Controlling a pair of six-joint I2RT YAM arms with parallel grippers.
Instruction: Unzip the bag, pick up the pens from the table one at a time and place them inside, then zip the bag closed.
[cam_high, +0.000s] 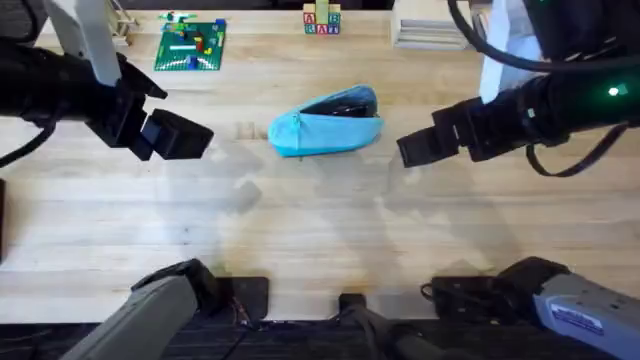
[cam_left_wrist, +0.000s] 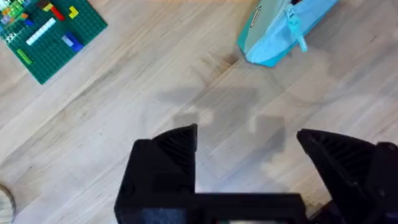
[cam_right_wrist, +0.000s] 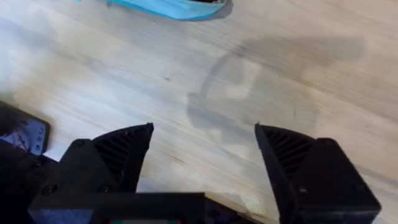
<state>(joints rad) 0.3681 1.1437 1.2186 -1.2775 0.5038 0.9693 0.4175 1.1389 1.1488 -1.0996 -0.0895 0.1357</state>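
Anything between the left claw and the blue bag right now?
Nothing visible. The left claw hangs open to one side of the bag, with bare table between them. The green brick plate sits farther back, off that path.

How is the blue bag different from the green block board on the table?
The bag is light blue and soft and puffy; the green board is flat and stiff-looking. The bag lies in the middle of the table between the two grippers; the green board sits at the far edge, on the left arm's side. The bag gapes open with something dark inside; the green board has small coloured bricks on top. Both rest on the table, untouched.
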